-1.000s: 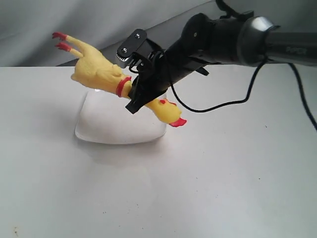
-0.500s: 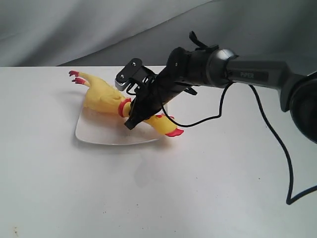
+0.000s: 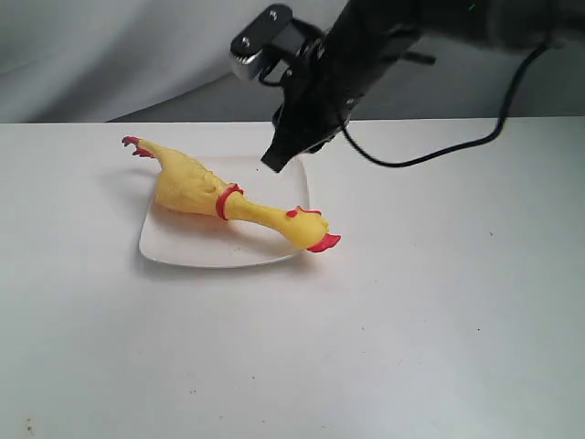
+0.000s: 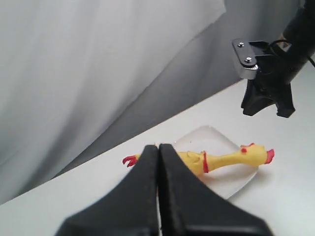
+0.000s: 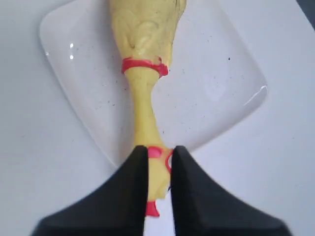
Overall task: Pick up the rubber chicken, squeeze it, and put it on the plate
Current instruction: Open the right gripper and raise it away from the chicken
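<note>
While lying across the plate (image 3: 183, 251), the rubber chicken (image 3: 196, 187) overhangs both edges.

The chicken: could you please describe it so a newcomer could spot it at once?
On the white table sits a square white plate. The chicken lies across it, a long yellow toy whose head and feet overhang the rim. Its red feet, neck band, comb and beak make it the only brightly coloured thing there.
</note>
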You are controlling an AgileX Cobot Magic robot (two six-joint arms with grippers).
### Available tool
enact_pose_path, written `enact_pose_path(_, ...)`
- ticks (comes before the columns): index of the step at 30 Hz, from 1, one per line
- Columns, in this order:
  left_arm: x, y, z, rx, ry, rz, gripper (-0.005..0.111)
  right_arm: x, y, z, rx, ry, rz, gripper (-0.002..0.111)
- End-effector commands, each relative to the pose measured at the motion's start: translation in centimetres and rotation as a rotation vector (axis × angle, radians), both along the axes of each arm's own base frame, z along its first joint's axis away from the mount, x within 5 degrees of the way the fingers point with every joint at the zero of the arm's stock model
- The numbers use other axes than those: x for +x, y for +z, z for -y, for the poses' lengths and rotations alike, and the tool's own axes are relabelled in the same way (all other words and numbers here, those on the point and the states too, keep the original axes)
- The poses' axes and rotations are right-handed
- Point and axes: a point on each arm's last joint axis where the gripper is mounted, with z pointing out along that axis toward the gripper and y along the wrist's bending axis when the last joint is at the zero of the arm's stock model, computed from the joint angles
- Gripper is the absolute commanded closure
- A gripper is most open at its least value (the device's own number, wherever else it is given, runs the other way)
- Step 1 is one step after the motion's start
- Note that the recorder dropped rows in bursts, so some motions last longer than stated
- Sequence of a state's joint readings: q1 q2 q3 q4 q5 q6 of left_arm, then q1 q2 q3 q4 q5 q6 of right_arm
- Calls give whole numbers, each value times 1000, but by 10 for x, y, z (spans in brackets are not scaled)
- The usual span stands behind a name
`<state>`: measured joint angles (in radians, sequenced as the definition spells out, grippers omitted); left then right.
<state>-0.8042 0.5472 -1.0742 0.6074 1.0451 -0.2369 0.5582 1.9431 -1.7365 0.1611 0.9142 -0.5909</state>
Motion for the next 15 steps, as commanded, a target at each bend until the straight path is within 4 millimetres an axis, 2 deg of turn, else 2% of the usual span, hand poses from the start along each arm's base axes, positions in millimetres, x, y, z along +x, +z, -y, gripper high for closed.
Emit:
enact_pose_path(1,-41,-3,-30,-201,-80,10,107,-51,60,11,27,79,0,108)
enact_pose_path(2,-47,-4,-33,-219,-102,2,107,-62,69,10,41,96,22,108)
enact_pose_path(3,-55,-8,-35,-228,-143,-21,107,-84,83,7,74,130,75,108)
enact_pose_path(4,-57,-10,-35,-225,-157,-35,107,-95,86,6,88,148,92,108)
enact_pose_path(5,-61,-14,-36,-231,-169,-80,107,-122,99,4,135,191,160,108)
enact_pose_path(6,-62,-16,-36,-228,-170,-102,107,-137,107,4,164,210,198,108)
enact_pose_path(8,-63,-20,-37,-214,-164,-138,107,-184,127,10,316,228,354,108)
enact_pose_path(12,-63,-20,-36,-216,-165,-145,107,-231,135,36,529,268,557,108)
enact_pose_path(15,-63,-20,-36,-216,-165,-145,107,-249,141,64,662,251,680,108)
